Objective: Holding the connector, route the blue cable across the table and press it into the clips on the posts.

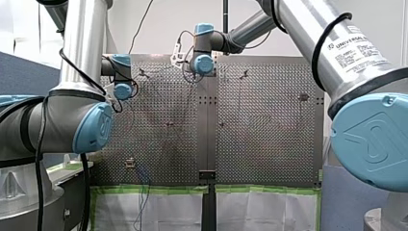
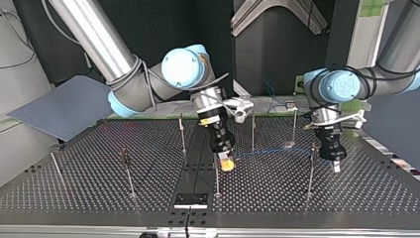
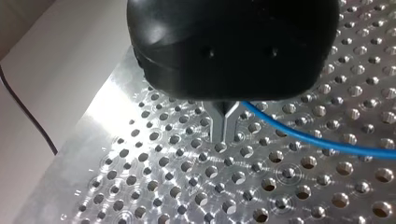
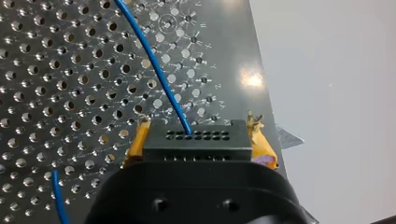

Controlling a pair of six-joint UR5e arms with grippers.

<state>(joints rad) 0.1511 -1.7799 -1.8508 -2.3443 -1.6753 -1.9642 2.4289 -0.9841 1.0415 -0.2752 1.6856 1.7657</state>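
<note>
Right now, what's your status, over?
Right fingers shut on connector. Left fingers shut on blue cable. Posts stand between both arms.

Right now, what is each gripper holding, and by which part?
My right gripper clamps the black connector by its two sides, between yellow pads. My left gripper is shut; the blue cable emerges beside it, grip unclear.

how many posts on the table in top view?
7 posts in the top view: left edge, near left, far centre-left, near centre, far centre-right, far right, near right. More may be hidden.
</note>
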